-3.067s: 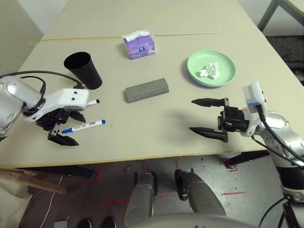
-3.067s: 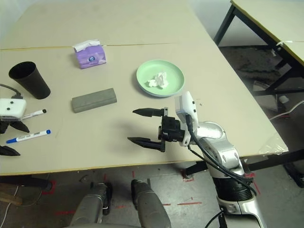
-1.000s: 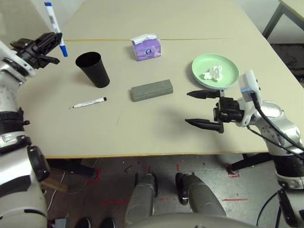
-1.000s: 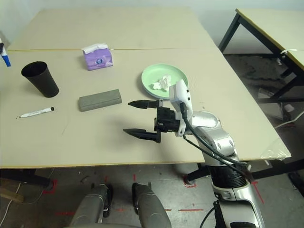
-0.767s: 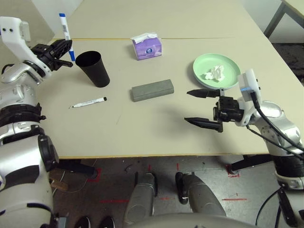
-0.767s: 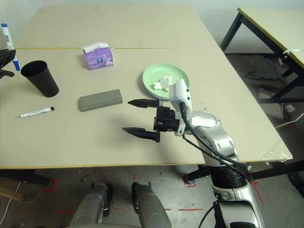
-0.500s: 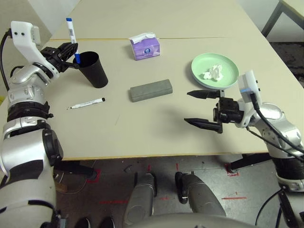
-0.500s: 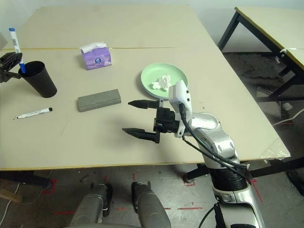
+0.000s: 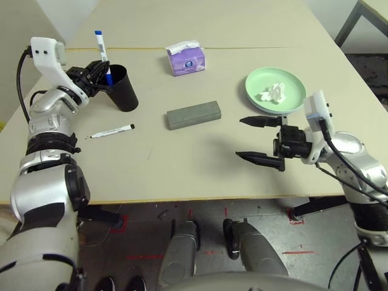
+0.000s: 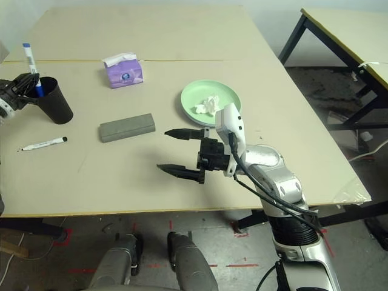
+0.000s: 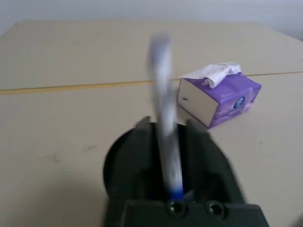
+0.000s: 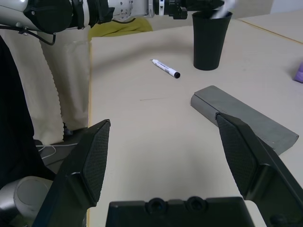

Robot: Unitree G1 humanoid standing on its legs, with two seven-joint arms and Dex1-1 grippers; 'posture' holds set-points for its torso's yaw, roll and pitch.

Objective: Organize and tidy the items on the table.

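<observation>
black cup (image 9: 123, 88), purple tissue box (image 9: 187, 60), green plate (image 9: 274, 90), grey glasses case (image 9: 193, 114).

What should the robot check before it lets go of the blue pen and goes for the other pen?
1. Blue-capped marker tip is inside the black cup: ok.
2. Cup stands upright on the table: ok.
3. Left end effector has let go of the marker: cannot tell.
4. Black-capped marker lies free on the table, apart from the cup: ok.
5. Right end effector is open, holds nothing, and is clear of the grey case: ok.
</observation>
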